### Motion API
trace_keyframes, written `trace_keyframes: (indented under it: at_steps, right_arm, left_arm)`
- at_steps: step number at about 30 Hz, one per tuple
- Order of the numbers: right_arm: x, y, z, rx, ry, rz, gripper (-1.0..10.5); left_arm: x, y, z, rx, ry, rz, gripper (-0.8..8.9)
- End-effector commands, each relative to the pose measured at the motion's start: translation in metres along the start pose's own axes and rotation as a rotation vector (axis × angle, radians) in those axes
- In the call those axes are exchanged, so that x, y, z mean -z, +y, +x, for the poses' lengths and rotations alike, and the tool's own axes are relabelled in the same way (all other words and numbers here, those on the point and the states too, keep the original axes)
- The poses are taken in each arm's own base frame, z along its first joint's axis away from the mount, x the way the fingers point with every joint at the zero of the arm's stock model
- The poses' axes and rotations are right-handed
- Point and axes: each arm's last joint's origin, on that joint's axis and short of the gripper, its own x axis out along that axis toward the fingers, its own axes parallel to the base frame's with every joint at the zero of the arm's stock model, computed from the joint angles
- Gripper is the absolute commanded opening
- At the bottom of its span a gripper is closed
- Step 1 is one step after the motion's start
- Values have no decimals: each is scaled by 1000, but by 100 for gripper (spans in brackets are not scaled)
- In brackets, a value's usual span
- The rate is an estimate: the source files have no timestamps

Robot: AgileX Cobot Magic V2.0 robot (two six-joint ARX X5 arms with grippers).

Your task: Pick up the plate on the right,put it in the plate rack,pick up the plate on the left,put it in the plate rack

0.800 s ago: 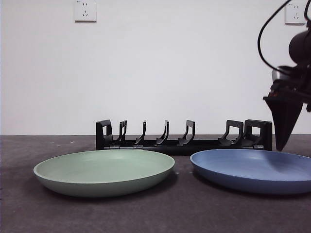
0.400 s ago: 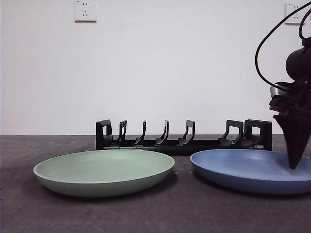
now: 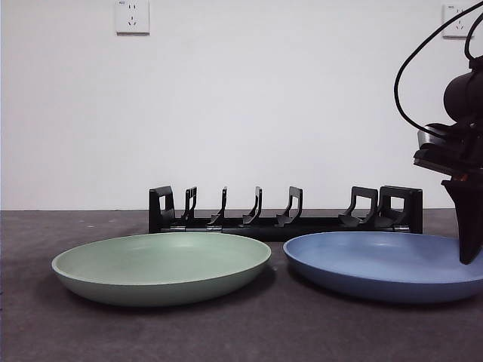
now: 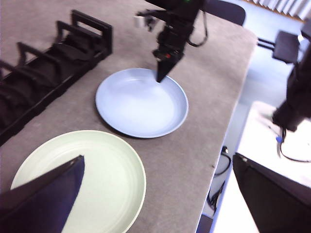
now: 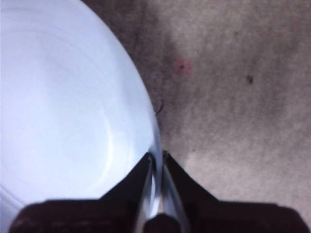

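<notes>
Right gripper (image 5: 156, 162): two black jaws pinched onto the right-hand rim of the round, shallow blue plastic plate (image 3: 377, 264), one jaw inside the rim and one outside, with only the thin edge between them; the grip looks made, the plate not yet lifted and lying flat on the table. Seen from the front, this gripper (image 3: 469, 253) hangs point-down from above at the plate's far right side. Plate body: extends leftward from the jaws across the dark grey matte tabletop (image 3: 241, 332). Long, low black plastic plate rack (image 3: 285, 211) with upright hooked dividers and blocky ends: lies behind the plate, its long axis running left to right, its right end just beyond the plate's far edge; judged, the carry goes away from the camera and slightly left, and the plate must be tipped on edge to drop between dividers. Round, shallow pale green plastic plate (image 3: 162, 265): on the left, just beside the blue one, untouched. Left gripper (image 4: 160, 199): jaws spread wide, holding nothing, waiting above the green plate.
</notes>
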Motion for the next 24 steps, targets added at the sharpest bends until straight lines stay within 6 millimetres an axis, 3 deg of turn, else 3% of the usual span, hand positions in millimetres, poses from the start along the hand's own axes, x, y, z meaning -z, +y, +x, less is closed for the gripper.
trace_keyframes:
  at_steps: [1,7,17,24]
  right_arm:
    - [2,-1,2,18,16,-2,-13]
    - [7,7,-23,-1,-41,-30,-12]
    - [20,34,-105,-94,-176,-87,-12]
    - [28,50,-146,-139,-212,-123,-12]
  left_arm:
    - [-1,-3,6,8,17,92,723]
    - [-3,-14,24,10,90,271,723]
    - [-7,-39,67,-49,205,632,723]
    - [-16,-54,99,-151,205,901,722]
